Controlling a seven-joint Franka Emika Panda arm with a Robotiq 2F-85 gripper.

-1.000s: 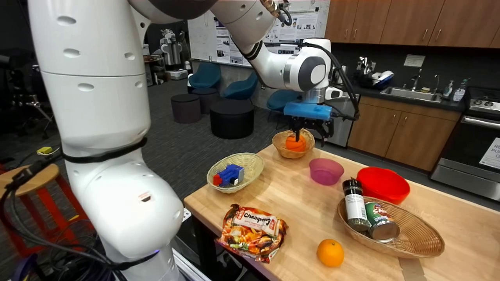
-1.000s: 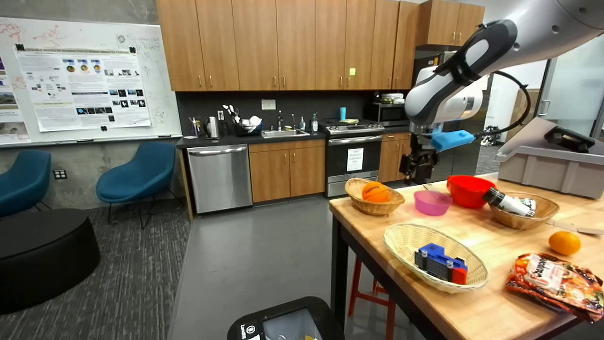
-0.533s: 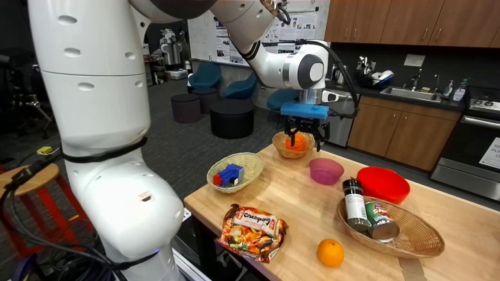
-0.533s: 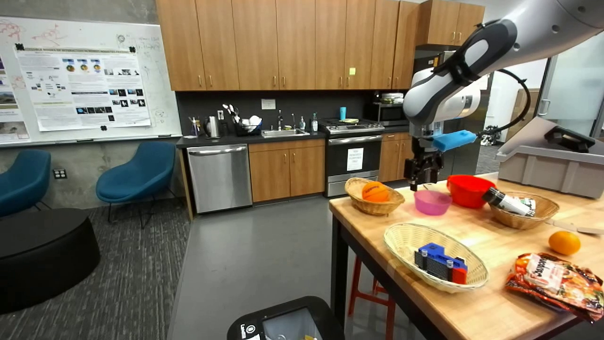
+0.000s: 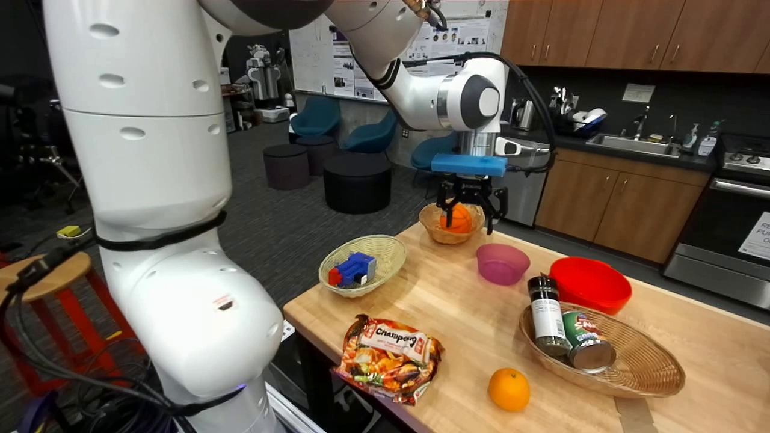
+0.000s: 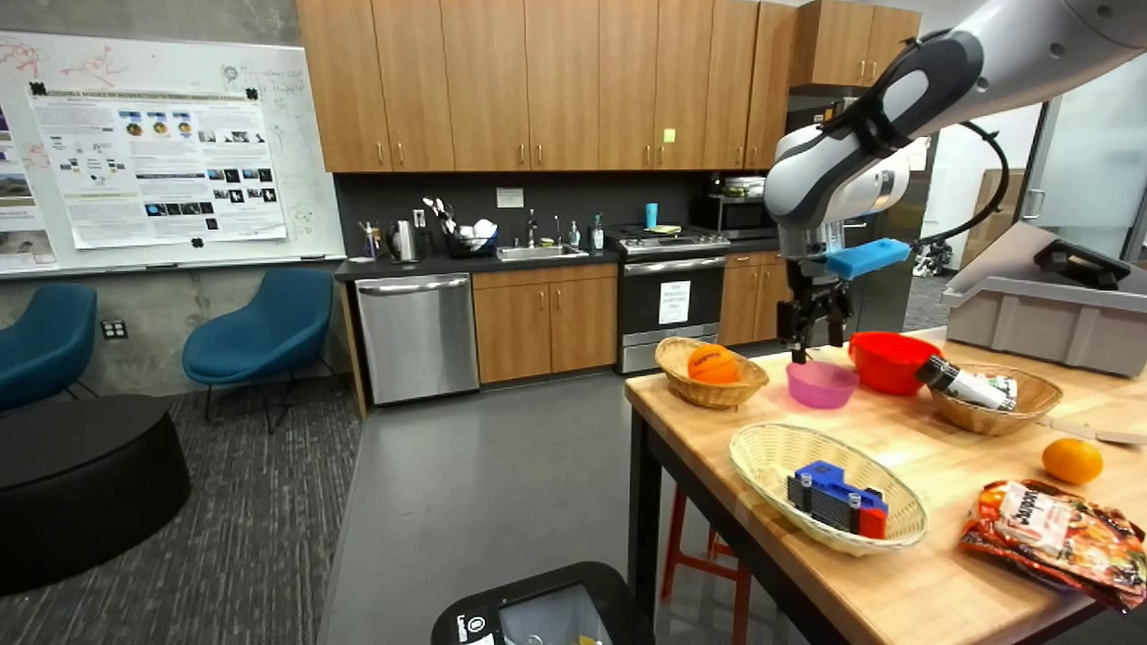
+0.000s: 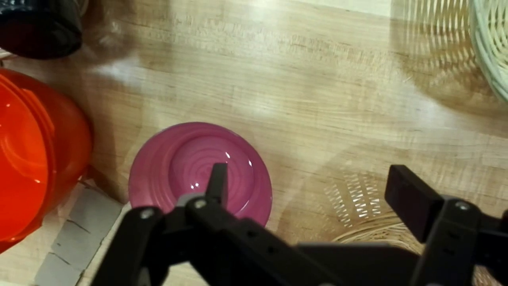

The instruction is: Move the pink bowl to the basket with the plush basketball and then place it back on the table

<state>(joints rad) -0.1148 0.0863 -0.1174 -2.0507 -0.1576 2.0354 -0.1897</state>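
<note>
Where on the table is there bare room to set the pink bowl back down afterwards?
Broad bare patch: the middle of the table, bordered by the pink bowl, pale basket, noodle packet, orange and oval basket. Crowded: around the red bowl, which sits close to the oval basket and pink bowl. A narrower strip lies between pink bowl and basketball basket.

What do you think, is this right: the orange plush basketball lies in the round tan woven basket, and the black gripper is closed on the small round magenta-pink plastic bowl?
One thing is wrong: the black gripper is open, not closed on the pink bowl; the wrist view shows its jaws wide apart. The orange plush basketball does lie in the tan woven basket.
</note>
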